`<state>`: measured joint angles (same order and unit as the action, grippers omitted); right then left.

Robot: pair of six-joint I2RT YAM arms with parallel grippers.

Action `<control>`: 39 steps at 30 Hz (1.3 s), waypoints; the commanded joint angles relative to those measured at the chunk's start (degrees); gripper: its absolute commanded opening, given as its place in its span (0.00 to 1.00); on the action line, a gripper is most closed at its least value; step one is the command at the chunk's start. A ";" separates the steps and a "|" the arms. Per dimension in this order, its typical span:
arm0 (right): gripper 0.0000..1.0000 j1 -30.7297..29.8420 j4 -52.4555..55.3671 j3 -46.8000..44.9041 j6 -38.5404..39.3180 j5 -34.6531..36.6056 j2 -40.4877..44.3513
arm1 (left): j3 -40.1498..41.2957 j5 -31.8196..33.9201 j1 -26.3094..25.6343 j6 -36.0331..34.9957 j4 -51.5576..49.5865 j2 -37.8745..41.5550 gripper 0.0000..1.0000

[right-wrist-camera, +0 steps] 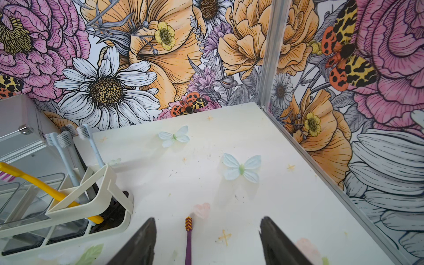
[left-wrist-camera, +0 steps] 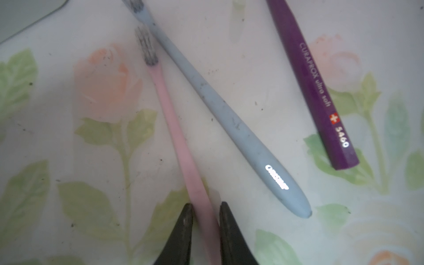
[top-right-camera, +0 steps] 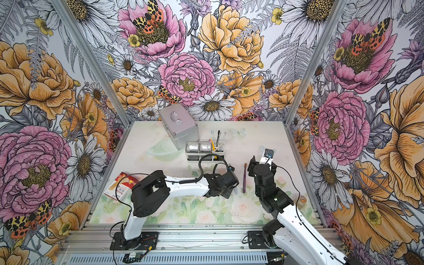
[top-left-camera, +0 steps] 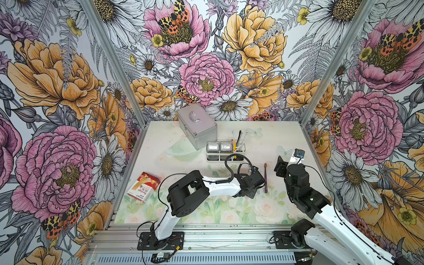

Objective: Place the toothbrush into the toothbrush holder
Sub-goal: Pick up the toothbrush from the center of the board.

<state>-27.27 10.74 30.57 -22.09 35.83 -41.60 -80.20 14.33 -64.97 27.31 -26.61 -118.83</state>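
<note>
On the table (left-wrist-camera: 252,68) lie three toothbrushes (left-wrist-camera: 229,114); left gripper (left-wrist-camera: 205,207) is closing around the pink toothbrush (left-wrist-camera: 176,137), right gripper (right-wrist-camera: 207,219) stands open.

Matt white plastic toothbrush holder (right-wrist-camera: 107,181)

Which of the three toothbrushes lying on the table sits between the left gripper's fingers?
The pink toothbrush: its handle runs between the fingers of the left gripper, while the blue-grey toothbrush and the purple toothbrush lie outside them.

Blue toothbrush (left-wrist-camera: 220,112) crowds pink toothbrush (left-wrist-camera: 174,128); purple toothbrush (left-wrist-camera: 314,91) lies apart
</note>
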 commanded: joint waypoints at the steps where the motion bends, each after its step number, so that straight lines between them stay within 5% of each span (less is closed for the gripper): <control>1: 0.75 0.67 0.51 0.54 -0.54 -1.73 -0.95 | -0.13 -3.86 1.25 0.10 -3.48 -1.50 0.20; 12: 0.75 5.14 3.48 4.30 0.29 -13.48 -5.31 | 3.83 -7.06 6.11 -2.24 -4.50 1.11 0.00; 27: 0.71 5.74 3.61 5.45 1.40 -27.78 -13.88 | 4.70 -3.44 7.30 -5.81 -4.50 5.84 0.00; 39: 0.64 6.11 3.41 5.73 -0.76 -29.76 -17.44 | 4.97 -0.44 7.23 -7.03 -4.49 9.64 0.00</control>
<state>-21.65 14.41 34.35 -21.85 7.88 -58.13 -75.53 11.79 -58.22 21.65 -30.83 -112.46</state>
